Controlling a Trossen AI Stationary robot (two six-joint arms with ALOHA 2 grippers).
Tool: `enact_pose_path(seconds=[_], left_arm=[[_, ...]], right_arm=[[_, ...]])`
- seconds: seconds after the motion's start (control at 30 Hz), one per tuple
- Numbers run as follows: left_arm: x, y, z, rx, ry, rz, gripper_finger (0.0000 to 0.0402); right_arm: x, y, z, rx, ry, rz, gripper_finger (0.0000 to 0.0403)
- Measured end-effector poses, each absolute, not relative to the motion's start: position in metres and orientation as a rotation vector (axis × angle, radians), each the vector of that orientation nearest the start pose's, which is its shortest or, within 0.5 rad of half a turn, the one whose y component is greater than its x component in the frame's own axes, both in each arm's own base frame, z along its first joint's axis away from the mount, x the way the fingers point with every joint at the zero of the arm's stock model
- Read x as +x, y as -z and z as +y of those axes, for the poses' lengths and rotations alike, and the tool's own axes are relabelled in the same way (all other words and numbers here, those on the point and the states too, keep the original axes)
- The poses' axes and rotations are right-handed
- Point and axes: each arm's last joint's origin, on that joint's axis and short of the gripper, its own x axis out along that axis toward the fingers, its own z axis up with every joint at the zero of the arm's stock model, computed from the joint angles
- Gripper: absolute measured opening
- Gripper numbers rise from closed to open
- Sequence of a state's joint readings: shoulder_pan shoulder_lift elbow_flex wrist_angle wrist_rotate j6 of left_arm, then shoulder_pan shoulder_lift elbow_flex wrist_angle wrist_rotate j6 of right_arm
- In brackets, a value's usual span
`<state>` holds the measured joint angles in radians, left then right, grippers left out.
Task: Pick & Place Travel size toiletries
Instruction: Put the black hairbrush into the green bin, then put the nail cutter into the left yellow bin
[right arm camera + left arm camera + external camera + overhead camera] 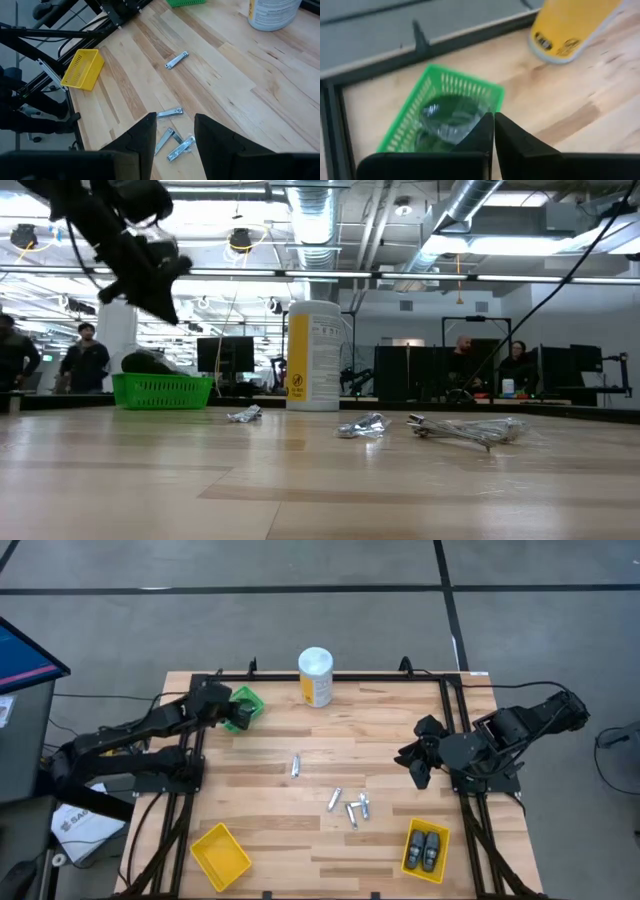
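The left gripper [238, 716] is held over the green bin [247, 703], fingers pressed together on nothing; dark round discs are seen inside it. The right gripper [416, 766] hangs with fingers spread, empty. Five silver tubes [350, 808] lie on the table: four clustered nearer the right gripper, one [296, 766] apart toward the green bin, long axis pointing roughly toward the canister [315, 676]. Two dark pods [427, 848] are counted in a yellow bin [412, 842]; another yellow bin [220, 856] sits well away from the green bin.
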<state>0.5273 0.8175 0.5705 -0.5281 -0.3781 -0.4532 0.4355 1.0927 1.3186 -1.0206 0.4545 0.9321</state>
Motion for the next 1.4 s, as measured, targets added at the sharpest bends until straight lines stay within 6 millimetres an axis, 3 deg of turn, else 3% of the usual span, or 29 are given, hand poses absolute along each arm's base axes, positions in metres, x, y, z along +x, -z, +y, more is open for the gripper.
enact_pose_path(seconds=[0.47,0.63,0.73,0.9,1.03,1.17,1.27,1.4], left_arm=[[0.125,-0.176,0.100,-0.454,-1.249,0.780,0.0000],[0.126,-0.170,0.106,-0.468,-1.275,0.803,0.0000],[0.130,-0.184,0.108,-0.476,-1.256,0.727,0.0001],[0.137,-0.231,0.107,-0.490,-1.182,0.517,0.0013],[0.137,-0.267,0.097,-0.492,-1.066,0.343,0.0042],[0.135,-0.293,0.084,-0.512,-0.881,0.190,0.0073],[0.134,-0.306,0.072,-0.520,-0.712,0.104,0.0084],[0.125,-0.317,0.059,-0.511,-0.618,0.031,0.0077]], right_arm=[[0.177,-0.384,0.067,0.550,0.350,0.640,0.0124],[0.177,-0.384,0.067,0.550,0.349,0.640,0.0124],[0.177,-0.384,0.067,0.550,0.349,0.640,0.0124],[0.179,-0.386,0.068,0.522,0.338,0.614,0.0124],[0.181,-0.405,0.072,0.379,0.202,0.447,0.0124],[0.160,-0.427,0.058,0.322,0.153,0.307,0.0118],[0.153,-0.419,0.047,0.416,0.280,0.366,0.0110],[0.158,-0.389,0.046,0.595,0.454,0.618,0.0100]])
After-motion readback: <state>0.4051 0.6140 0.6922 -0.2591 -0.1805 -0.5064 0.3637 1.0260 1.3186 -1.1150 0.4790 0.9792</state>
